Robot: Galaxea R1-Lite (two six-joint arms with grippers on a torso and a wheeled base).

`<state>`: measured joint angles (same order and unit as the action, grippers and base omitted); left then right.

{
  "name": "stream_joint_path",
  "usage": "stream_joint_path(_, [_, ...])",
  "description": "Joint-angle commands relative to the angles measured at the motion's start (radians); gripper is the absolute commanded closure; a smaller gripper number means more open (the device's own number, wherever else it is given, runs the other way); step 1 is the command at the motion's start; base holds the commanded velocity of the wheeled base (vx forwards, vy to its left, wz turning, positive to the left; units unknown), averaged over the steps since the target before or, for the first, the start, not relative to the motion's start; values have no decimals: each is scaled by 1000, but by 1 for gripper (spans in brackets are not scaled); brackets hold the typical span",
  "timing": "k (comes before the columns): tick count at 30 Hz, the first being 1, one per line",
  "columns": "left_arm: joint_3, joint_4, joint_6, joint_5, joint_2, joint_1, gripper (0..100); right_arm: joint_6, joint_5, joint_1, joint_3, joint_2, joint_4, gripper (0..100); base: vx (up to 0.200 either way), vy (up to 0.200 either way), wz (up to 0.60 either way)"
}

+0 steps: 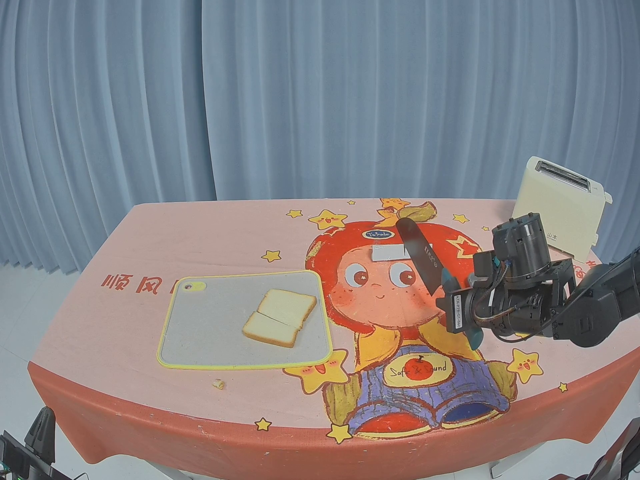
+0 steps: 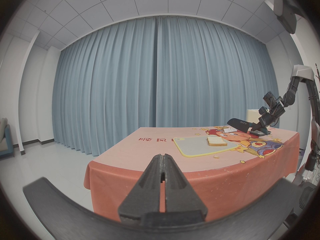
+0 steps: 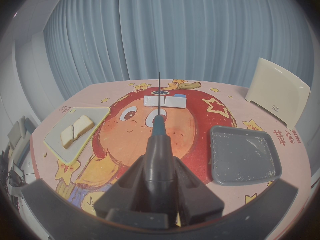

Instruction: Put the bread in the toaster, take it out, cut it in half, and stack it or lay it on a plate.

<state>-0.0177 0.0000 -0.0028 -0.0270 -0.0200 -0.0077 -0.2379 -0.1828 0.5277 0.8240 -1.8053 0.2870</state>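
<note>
Pale bread [image 1: 280, 318] lies halved and touching on the cutting board [image 1: 200, 331], right end effector [image 1: 461, 309] clamped on the knife [image 1: 420, 255], left end effector [image 2: 162, 184] closed on nothing: grabbing one half may drag the other.

Raised knife [image 1: 420, 255] between cutting board [image 1: 200, 321] and toaster [image 1: 559, 211]

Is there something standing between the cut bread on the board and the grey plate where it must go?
Nothing lies on the table between bread and plate. But the right claw, shut on the knife, hangs above that stretch, close to the plate.
</note>
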Motion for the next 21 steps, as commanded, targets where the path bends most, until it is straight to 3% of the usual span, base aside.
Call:
stream_joint_path(1, [18,0,0,-1,-1,0,100,0,-1,0,1,-11,1,100,0,0,0])
stream_joint_path(21, [18,0,0,-1,-1,0,100,-6,-3,-3,7,-26,11,100,0,0,0])
